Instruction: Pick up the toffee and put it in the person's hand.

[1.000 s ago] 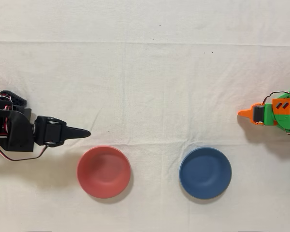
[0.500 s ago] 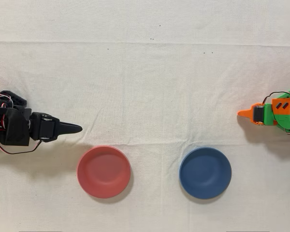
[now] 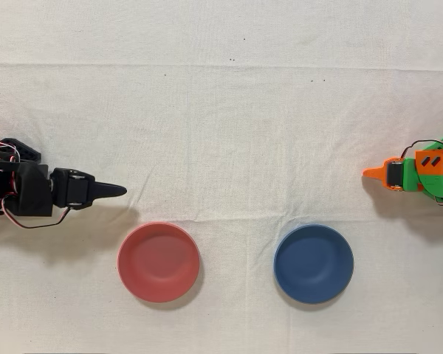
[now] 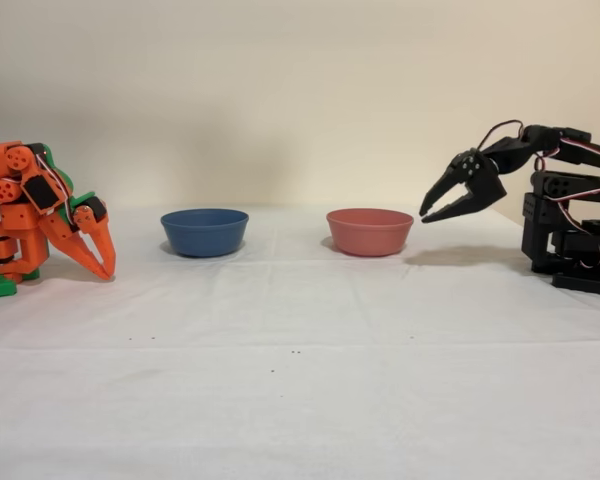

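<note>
So here's the awkward part: I can't find the toffee anywhere. Not on the white cloth, not in the red bowl, not in the blue bowl. From overhead both bowls look empty, and the side view only shows their outsides. No person's hand in either view, so there's nobody to deliver to right now.

My gripper hangs in the air just beside the red bowl in the fixed view, nose tilted down, well clear of the cloth. The two fingers are parted a little at the tips with nothing between them, so it's released and carrying nothing. In the overhead view my gripper shows as one dark point near the left edge, up and left of the red bowl. The orange arm is idle at the other side.

How I'd expect the sweet to handle, going only by what a wrapped toffee is: very light, so weight is no issue, but small enough to squirt out of a sloppy pinch. The wrapper is probably slick and crinkly, with a firm lump in the middle and floppy twisted ends. My guess is to go for the body, across its narrow width, and skip the ends, since those would just fold and let it dangle. Gentle squeeze should do, it won't break.
</note>
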Robot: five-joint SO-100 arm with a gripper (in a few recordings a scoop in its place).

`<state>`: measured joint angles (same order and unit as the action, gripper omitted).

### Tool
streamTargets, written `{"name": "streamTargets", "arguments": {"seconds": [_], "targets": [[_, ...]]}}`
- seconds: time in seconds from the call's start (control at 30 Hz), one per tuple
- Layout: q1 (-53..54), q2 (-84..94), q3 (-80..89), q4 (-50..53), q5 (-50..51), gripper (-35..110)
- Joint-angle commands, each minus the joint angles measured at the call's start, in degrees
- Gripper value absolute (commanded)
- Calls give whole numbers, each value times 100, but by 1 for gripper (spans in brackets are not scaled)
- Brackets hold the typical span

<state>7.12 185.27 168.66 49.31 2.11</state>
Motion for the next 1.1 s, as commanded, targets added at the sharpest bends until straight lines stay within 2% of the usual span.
{"name": "streamTargets", "arguments": {"seconds": [0.0,0.3,1.07], "targets": [[9,193,105,97,62,0],[-387,633,492,255,88,0],[-519,773,1143,738,158,0]]}}
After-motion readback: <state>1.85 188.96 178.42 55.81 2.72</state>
